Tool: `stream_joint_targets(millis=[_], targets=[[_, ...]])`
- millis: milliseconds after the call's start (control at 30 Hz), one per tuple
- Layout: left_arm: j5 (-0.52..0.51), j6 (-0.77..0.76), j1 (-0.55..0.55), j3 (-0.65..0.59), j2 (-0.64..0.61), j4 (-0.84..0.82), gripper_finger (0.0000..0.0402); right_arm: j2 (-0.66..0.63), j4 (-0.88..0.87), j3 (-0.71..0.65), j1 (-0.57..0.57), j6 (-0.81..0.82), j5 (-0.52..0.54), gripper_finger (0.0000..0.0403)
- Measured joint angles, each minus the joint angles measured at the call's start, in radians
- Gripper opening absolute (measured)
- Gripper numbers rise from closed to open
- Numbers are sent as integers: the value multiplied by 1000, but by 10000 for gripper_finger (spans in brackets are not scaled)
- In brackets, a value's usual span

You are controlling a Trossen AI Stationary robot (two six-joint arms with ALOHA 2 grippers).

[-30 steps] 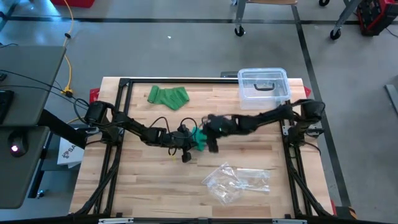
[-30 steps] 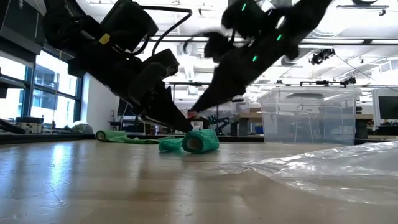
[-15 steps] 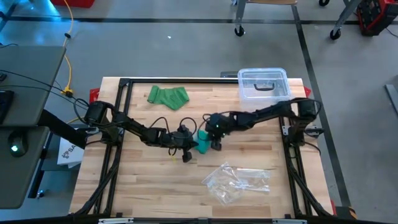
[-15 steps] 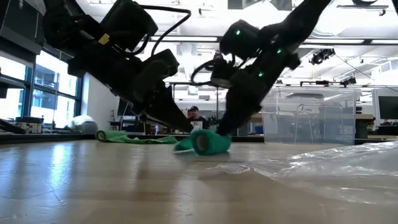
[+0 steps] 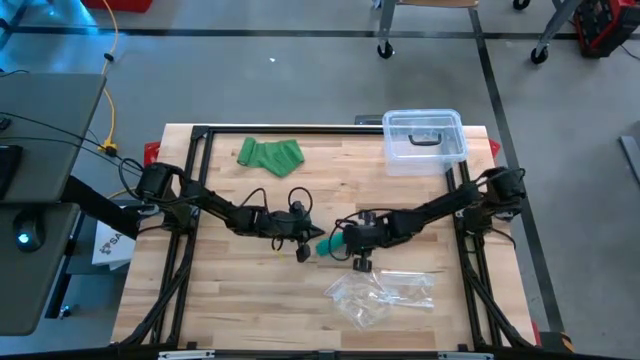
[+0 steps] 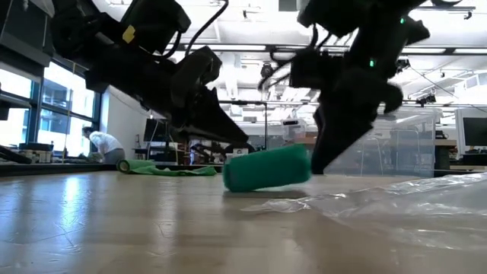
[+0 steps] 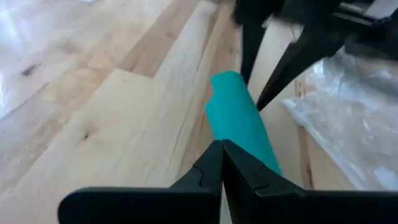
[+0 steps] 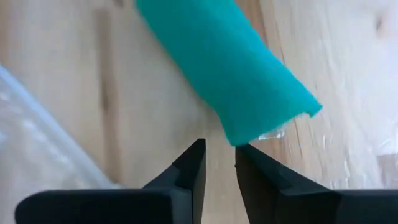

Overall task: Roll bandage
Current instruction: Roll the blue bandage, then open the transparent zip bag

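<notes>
The right gripper (image 5: 345,241) sits low at the middle of the table (image 5: 230,300), its fingers (image 8: 193,165) narrowly parted with nothing between them, tips right at one end of the rolled teal bandage (image 5: 329,243). The left gripper (image 5: 308,240) is clenched shut on nothing, its tip at the roll's other end. The roll lies on the wood between the two. Just beside it, toward the front, lies a crumpled clear plastic bag (image 5: 380,291). Well apart at the back are a clear lidded bin (image 5: 424,140) and a loose green bandage (image 5: 270,154).
</notes>
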Motion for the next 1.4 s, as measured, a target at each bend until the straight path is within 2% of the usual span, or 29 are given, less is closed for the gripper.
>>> stream_joint_targets(millis=[267, 367, 467, 600, 700, 867, 1100, 1233, 1400], targets=[[20, -106, 21, -1, 1, -139, 2, -101, 37, 9, 44, -149, 9, 75], [39, -115, 34, -1, 10, -151, 2, -94, 95, 9, -11, -130, 47, 75], [46, -87, 34, -1, 26, -84, 2, -59, 162, 10, -76, -97, 48, 75], [103, -47, 31, 0, 59, 35, 2, -3, 239, 10, -121, -86, -34, 75], [120, -33, 30, 0, 66, 30, 2, 47, 241, 10, -130, -86, -119, 75], [75, -16, 31, -1, 28, -37, 2, 82, 243, 13, -126, -93, -220, 75], [8, 14, 5, -1, -69, -120, 2, -39, 254, 12, -74, -151, -86, 75], [-54, 20, -38, -1, -144, -217, 2, -133, 208, 13, -26, -160, -84, 75], [-79, 38, -117, -1, -197, -267, 2, -188, 41, 13, 42, -129, -156, 75]])
